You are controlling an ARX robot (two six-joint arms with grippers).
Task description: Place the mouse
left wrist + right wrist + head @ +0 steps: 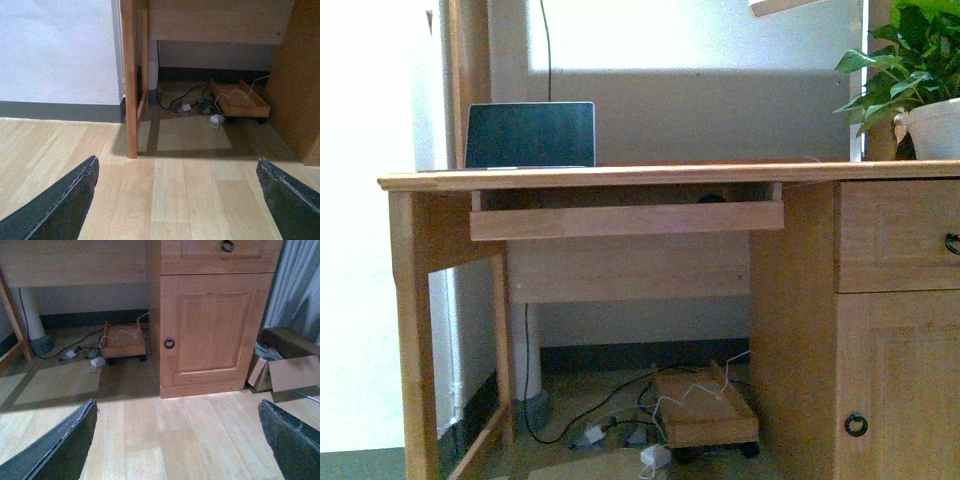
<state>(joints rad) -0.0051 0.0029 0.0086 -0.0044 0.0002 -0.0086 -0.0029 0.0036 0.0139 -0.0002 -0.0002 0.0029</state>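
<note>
Both released, jaws wide above the floor point(170, 210) — left end effector point(176, 162) and right end effector point(176, 403). I make out the mouse point(712, 197) as a dark dome on the tray point(620, 220) under the worktop point(620, 177).

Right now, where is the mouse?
Front view: the mouse sits in the keyboard tray under the desktop, near its right end; only its dark top shows above the tray's front board.

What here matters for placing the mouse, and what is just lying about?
Job: small dark dome, probably the mouse, on the pull-out shelf; left gripper and right gripper, both open and empty.
Lying about: laptop, potted plant, wooden trolley, cables, cardboard box.
</note>
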